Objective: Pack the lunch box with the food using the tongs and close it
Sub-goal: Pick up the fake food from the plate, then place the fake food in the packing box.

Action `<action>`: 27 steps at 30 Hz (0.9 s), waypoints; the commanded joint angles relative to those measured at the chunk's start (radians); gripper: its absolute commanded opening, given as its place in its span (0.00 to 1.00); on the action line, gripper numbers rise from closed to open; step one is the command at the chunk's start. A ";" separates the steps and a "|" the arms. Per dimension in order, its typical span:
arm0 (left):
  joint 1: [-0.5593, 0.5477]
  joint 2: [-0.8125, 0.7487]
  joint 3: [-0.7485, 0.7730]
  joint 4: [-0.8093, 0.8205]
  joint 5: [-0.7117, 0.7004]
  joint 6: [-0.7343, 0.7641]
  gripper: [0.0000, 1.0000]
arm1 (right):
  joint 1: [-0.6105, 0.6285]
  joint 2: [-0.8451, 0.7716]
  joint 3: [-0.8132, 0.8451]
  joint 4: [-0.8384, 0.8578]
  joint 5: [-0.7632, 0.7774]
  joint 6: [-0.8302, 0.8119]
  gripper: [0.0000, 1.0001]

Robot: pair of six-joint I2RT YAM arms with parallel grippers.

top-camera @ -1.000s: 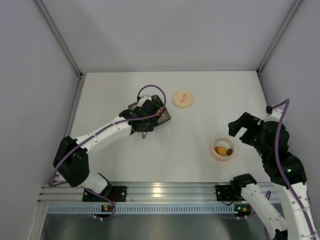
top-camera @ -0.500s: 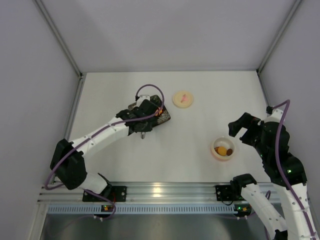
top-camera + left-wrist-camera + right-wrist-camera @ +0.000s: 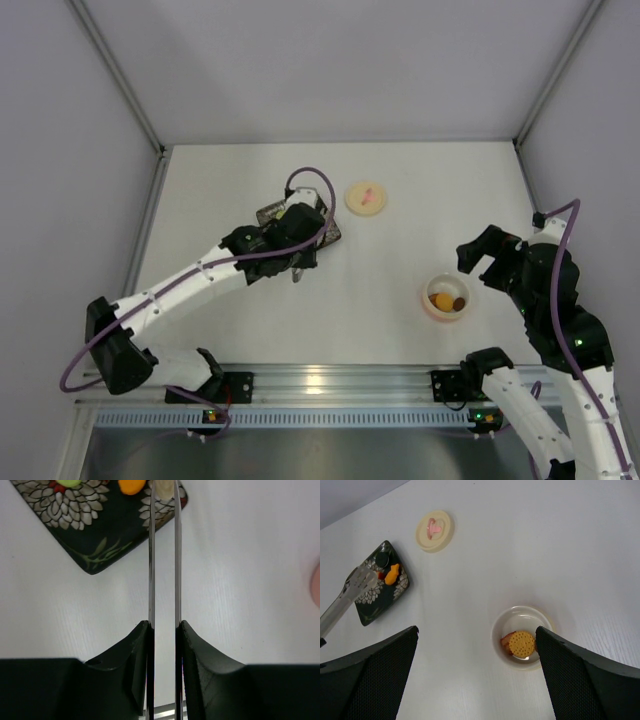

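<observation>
Cream lunch box (image 3: pixel 522 614) holds a cracker (image 3: pixel 522 643) and perhaps sausage (image 3: pixel 506 640); left claw (image 3: pixel 164 627) clamps tongs (image 3: pixel 151 580), right claw (image 3: pixel 476 629) gapes.

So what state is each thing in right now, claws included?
Pale pink round lunch box: open, round biscuit inside.
Cream round lid: off, flat on the table.
Dark square patterned plate: orange piece on it.
Thin silvery metal tongs: squeezed nearly shut, tips over the plate.
Left gripper: shut on the tongs.
Right gripper: open, empty.
</observation>
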 commanded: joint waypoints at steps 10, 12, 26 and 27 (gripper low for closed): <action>-0.446 0.250 0.312 0.074 -0.042 0.000 0.24 | -0.015 0.001 0.035 -0.014 0.025 -0.006 0.99; -0.466 0.286 0.354 0.094 -0.017 0.008 0.25 | -0.015 0.000 0.043 -0.023 0.031 -0.007 0.99; -0.520 0.441 0.454 0.148 0.084 0.020 0.25 | -0.015 0.003 0.052 -0.031 0.042 -0.015 0.99; -0.520 0.447 0.455 0.148 0.087 0.020 0.25 | -0.015 0.004 0.052 -0.032 0.042 -0.015 0.99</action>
